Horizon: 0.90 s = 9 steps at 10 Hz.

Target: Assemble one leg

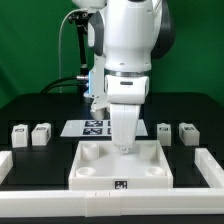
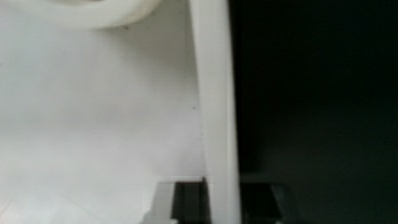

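Four small white legs stand on the black table in the exterior view: two at its left (image 1: 18,135) (image 1: 41,132) and two at its right (image 1: 164,131) (image 1: 187,132). None is held. My gripper (image 1: 123,144) is down at the far rim of the large flat white square piece (image 1: 100,168). In the wrist view my dark fingers (image 2: 183,205) sit on both sides of that piece's thin upright white wall (image 2: 214,100), and my gripper (image 2: 215,203) is still closing on it. A round corner socket (image 2: 98,12) shows beside the wall. No leg shows in the wrist view.
The marker board (image 1: 92,127) lies behind the square piece, partly hidden by the arm. White bars lie at the front left (image 1: 6,165) and front right (image 1: 212,168). A green backdrop stands behind the table.
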Available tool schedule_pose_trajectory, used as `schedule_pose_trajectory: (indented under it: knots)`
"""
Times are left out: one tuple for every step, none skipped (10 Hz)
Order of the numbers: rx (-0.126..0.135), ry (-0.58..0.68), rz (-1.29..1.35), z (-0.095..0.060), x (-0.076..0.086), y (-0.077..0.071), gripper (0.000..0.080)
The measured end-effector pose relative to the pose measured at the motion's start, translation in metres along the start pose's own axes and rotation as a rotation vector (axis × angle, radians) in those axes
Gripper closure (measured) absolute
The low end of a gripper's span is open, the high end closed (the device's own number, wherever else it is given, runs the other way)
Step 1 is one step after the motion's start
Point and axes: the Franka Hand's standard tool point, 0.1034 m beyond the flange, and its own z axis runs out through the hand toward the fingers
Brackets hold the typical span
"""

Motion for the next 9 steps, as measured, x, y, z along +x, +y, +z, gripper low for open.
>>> schedule_pose_trajectory:
  knots:
    - [-0.002, 0.000, 0.001, 0.000, 0.000, 0.000, 0.0741]
    - [-0.002, 0.000, 0.001, 0.000, 0.000, 0.000, 0.0741]
    - [-0.002, 0.000, 0.001, 0.000, 0.000, 0.000, 0.0741]
    - [-0.002, 0.000, 0.001, 0.000, 0.000, 0.000, 0.0741]
    - [-0.002, 0.000, 0.001, 0.000, 0.000, 0.000, 0.0741]
    - [-0.002, 0.000, 0.001, 0.000, 0.000, 0.000, 0.0741]
    - [-0.002, 0.000, 0.001, 0.000, 0.000, 0.000, 0.0741]
    - [-0.003, 0.000, -0.003, 0.000, 0.002, 0.001, 0.0741]
    - [-0.007, -0.001, -0.026, -0.001, 0.013, 0.002, 0.0741]
